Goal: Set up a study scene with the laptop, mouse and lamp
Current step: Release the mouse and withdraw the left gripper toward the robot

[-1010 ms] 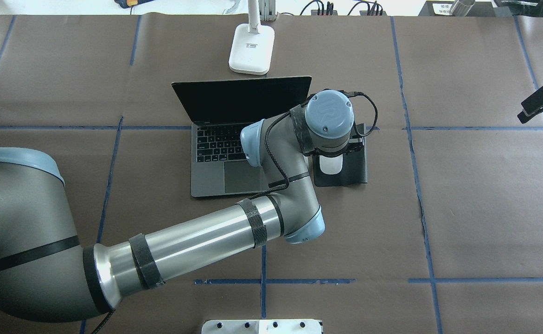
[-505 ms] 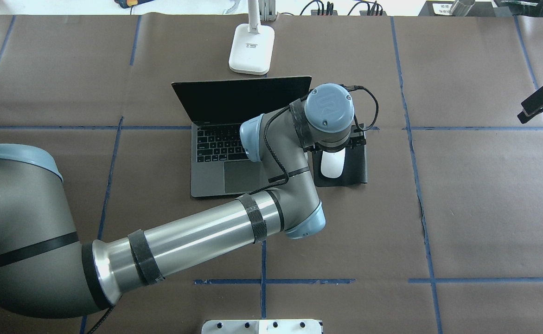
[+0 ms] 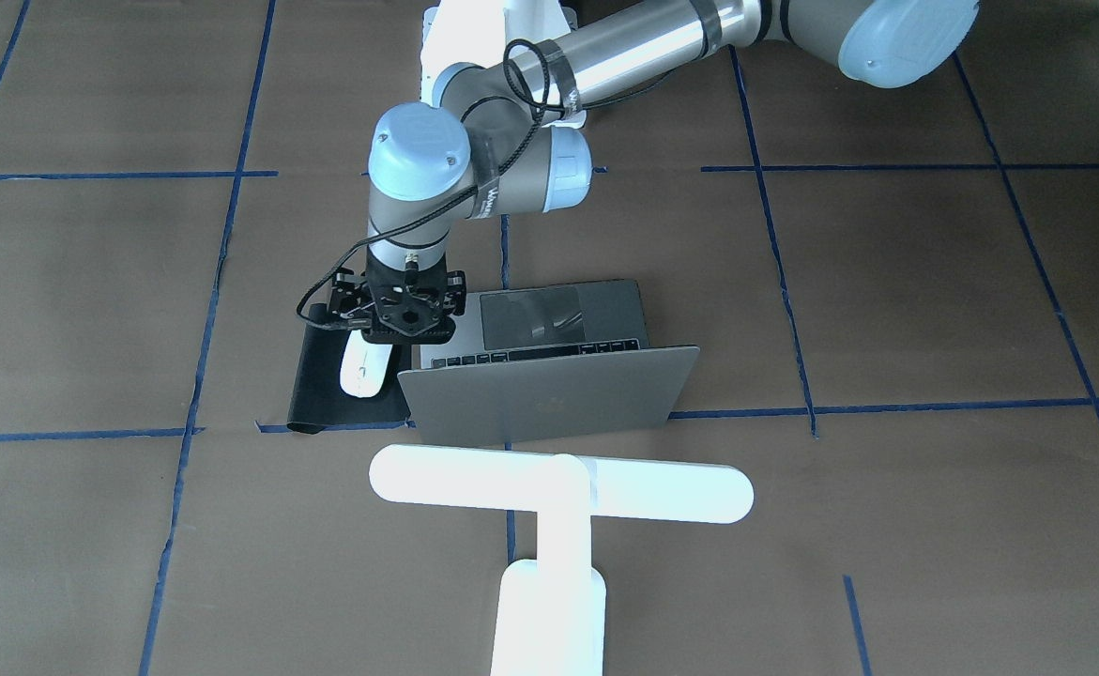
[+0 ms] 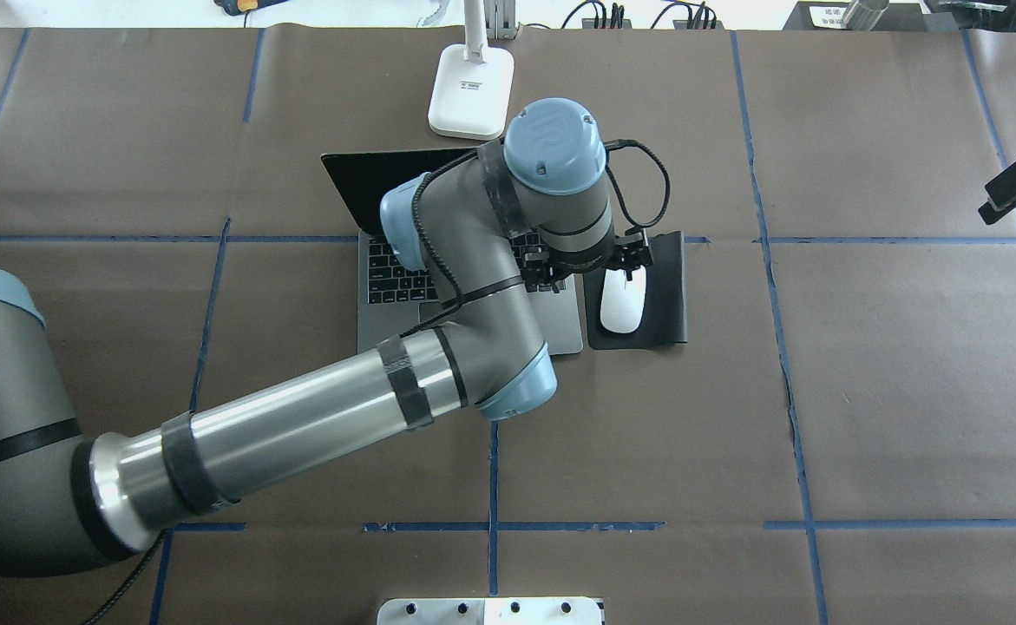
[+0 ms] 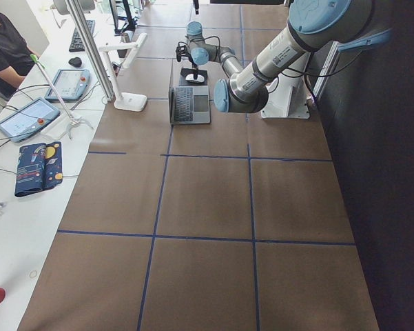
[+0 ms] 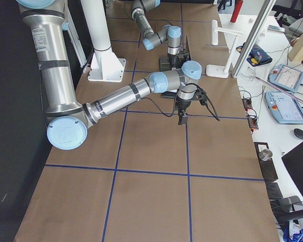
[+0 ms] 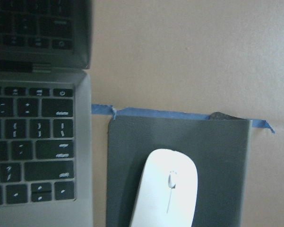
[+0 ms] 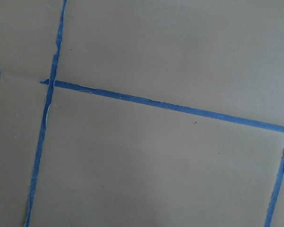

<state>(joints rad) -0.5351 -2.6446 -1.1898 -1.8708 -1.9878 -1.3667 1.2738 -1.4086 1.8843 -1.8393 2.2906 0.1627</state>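
A glossy white oval mouse [image 7: 153,191] is marked by a thin dark line [image 7: 168,198]. The brown paper table cover [image 8: 156,165] is gridded with blue tape [image 8: 165,106].

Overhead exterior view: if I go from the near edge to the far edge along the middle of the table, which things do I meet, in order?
The white bolted plate → laptop → lamp. The mouse and its black mat lie beside the laptop at the same depth, so I leave them out.
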